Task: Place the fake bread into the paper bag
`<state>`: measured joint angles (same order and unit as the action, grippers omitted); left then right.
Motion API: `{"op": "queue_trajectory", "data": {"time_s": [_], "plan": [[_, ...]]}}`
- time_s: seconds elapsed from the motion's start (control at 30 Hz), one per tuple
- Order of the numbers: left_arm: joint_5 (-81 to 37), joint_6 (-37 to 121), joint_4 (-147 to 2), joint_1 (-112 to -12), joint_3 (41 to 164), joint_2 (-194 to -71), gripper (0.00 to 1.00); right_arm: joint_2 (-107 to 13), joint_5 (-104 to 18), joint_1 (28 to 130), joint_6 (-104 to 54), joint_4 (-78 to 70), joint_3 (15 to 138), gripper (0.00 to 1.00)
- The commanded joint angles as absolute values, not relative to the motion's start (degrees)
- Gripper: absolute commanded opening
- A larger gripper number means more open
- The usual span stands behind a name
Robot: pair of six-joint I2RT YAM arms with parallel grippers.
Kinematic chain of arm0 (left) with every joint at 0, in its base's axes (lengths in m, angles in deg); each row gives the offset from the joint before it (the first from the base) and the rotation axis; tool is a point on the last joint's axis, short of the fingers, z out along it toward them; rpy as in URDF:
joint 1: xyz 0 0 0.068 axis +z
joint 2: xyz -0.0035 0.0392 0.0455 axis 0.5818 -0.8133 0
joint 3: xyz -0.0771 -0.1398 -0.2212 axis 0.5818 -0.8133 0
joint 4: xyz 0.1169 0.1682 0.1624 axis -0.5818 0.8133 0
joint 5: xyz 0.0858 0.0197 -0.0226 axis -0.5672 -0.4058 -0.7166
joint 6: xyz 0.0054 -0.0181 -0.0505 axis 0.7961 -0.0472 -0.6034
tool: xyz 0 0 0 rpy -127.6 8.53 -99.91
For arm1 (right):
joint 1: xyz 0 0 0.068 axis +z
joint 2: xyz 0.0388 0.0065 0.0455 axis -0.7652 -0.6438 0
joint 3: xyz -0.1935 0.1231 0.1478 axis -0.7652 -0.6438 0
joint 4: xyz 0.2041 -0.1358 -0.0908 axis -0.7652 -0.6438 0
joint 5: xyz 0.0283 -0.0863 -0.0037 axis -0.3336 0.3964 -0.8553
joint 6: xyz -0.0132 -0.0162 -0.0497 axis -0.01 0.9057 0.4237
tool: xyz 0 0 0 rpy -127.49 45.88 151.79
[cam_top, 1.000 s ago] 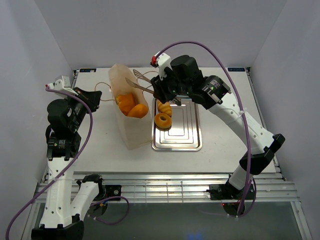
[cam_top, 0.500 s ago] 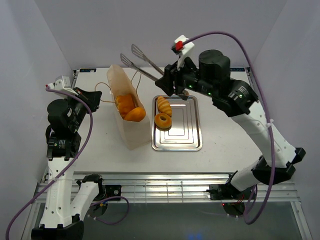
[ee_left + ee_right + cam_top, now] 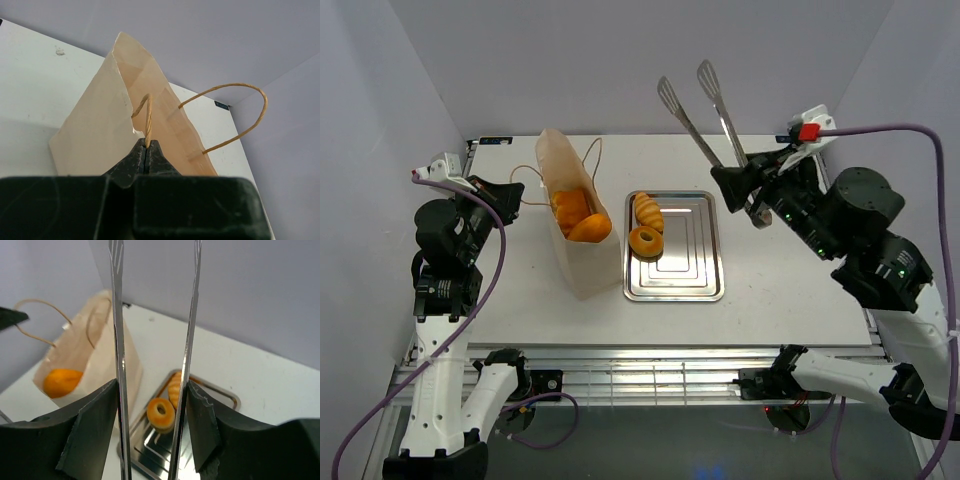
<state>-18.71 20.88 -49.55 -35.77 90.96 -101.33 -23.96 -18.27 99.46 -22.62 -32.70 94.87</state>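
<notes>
The cream paper bag (image 3: 582,265) stood open left of centre in the overhead view, its mouth held wide by the left gripper (image 3: 146,152), which was pinched tight on one string handle (image 3: 148,117). Two golden pieces of the fake bread (image 3: 582,215) lay inside the bag. Just to its right, the silver tray (image 3: 705,285) carried the other two. The ring doughnut (image 3: 646,241) sat touching the ridged roll (image 3: 648,212) in the tray's upper-left corner.

High in the upper right, the right gripper (image 3: 745,180) clasped the metal tongs (image 3: 722,115). Their blades were spread apart and carried nothing.

The glossy pieces looked rigid and light. They would probably be slick against bare metal, so a squeeze across the doughnut's outer rim, or across the roll's short ridged width, seemed the safest hold.
</notes>
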Motion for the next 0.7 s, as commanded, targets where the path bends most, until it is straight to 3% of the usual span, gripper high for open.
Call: {"op": "queue_trajectory", "data": {"time_s": [0.0,0.3,0.67], "plan": [[-17.8,21.5,-49.3,-35.7,90.8,-100.6,0.0,-24.2,-11.0,98.3,-24.5,-32.8,86.9,0.6],[-17.0,21.5,-49.3,-35.7,90.8,-100.4,0.0,-26.2,-27.9,82.8,-29.5,-31.9,69.5,0.56],[-16.7,21.7,-48.8,-35.7,90.5,-99.9,0.0,-40.6,-41.1,79.2,-29.4,-24.2,66.9,0.54]]}}
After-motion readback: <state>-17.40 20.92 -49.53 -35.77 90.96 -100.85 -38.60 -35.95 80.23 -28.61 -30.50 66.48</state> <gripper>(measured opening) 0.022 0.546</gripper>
